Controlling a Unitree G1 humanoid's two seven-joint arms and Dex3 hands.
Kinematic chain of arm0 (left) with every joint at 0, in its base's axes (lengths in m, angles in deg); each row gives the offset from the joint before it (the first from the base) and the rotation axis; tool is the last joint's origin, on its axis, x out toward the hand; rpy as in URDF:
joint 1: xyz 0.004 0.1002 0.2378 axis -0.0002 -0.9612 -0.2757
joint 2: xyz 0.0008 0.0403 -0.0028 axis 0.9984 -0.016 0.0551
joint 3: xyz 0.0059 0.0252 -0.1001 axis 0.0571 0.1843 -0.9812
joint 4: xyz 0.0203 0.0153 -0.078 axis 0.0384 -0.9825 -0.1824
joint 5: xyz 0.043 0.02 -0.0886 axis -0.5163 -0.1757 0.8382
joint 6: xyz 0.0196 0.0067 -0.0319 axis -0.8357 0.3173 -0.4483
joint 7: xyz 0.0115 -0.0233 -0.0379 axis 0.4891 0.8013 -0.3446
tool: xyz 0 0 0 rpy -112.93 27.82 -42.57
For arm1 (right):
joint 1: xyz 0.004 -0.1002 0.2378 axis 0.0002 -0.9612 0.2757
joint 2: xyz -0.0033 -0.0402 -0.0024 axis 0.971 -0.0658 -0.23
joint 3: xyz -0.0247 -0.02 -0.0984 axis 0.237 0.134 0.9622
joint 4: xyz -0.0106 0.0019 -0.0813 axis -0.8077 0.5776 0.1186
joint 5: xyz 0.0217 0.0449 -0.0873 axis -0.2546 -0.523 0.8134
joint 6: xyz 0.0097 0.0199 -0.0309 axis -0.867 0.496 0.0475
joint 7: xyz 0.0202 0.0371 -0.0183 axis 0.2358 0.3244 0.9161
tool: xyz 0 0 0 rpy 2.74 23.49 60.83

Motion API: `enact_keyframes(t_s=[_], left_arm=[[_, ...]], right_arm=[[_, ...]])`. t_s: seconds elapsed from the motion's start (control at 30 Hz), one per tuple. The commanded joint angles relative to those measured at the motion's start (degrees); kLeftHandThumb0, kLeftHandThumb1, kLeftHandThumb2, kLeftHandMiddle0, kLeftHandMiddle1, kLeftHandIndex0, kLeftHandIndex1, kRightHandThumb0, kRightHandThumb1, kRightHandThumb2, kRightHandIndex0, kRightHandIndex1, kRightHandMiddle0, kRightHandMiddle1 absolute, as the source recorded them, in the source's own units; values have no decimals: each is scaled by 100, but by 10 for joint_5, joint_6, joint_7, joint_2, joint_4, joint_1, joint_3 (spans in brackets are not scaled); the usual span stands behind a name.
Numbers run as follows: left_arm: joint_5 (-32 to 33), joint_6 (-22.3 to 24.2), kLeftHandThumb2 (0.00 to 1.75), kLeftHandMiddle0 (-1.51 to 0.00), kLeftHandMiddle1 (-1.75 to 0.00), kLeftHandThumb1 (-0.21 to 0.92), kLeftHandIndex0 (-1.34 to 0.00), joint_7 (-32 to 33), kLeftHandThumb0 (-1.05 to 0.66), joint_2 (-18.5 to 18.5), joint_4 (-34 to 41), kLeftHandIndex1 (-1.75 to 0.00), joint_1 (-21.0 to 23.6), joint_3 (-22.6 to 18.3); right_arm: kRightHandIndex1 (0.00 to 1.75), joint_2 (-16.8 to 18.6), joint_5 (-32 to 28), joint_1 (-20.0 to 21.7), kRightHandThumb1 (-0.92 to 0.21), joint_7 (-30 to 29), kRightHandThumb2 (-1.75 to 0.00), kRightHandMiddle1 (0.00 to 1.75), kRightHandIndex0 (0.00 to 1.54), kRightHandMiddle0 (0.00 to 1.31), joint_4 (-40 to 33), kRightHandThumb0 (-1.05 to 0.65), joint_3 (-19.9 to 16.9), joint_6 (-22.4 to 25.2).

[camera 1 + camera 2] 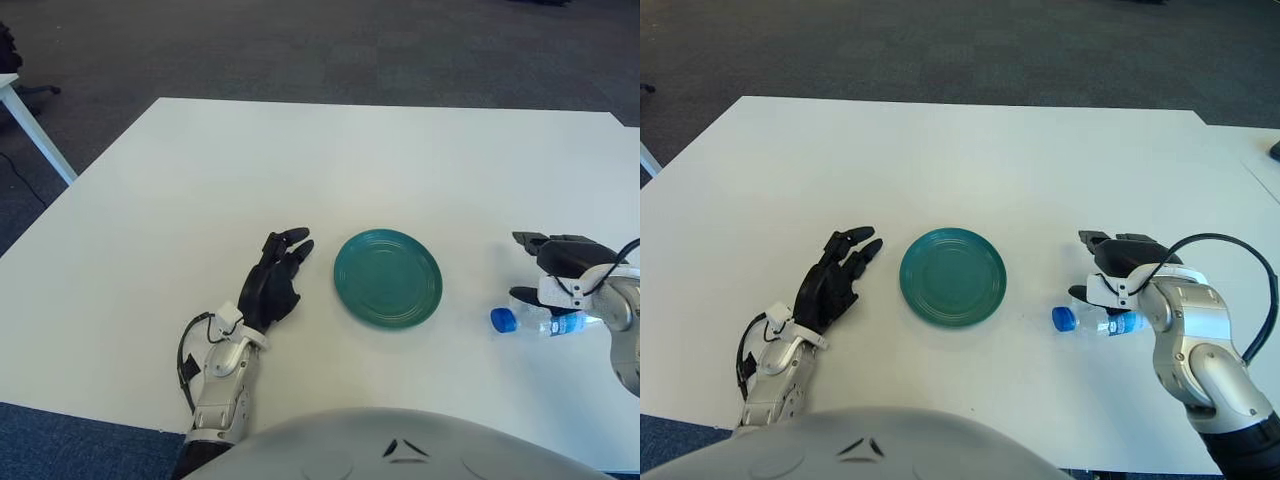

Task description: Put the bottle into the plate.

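Observation:
A clear plastic bottle with a blue cap lies on its side on the white table, cap pointing left toward the plate. The round teal plate sits empty at the table's middle front. My right hand hovers just above and behind the bottle's body, its black fingers spread open around it without closing. My left hand shows left of the plate, fingers relaxed and holding nothing.
The white table stretches far back and to both sides. A second white table's leg stands at the far left over dark carpet. A black cable loops off my right forearm.

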Motion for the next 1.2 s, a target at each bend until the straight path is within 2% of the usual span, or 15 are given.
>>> enact_keyframes(t_s=[0.0,0.37,0.67,1.17], left_arm=[[-8,18,97,-32,-37,92,0,5,-75,6,-37,-105,-11,-2],[-23,5,97,-34,-35,92,0,11,-74,8,-59,-104,-1,-1],[-25,11,98,-34,-33,92,0,3,-77,15,-73,-103,11,0],[-27,26,95,-33,-29,92,0,-4,-78,27,-86,-100,25,6]], right_arm=[[0,-12,-2,-7,-92,16,-77,0,0,0,-10,-105,-11,-9],[0,-9,0,-18,-92,37,-82,0,0,0,-12,-105,-20,-22],[0,-9,-8,-42,-92,35,-84,0,0,0,-24,-105,-45,-44],[0,8,-13,-85,-92,28,-84,0,0,0,-83,-105,-103,-83]])
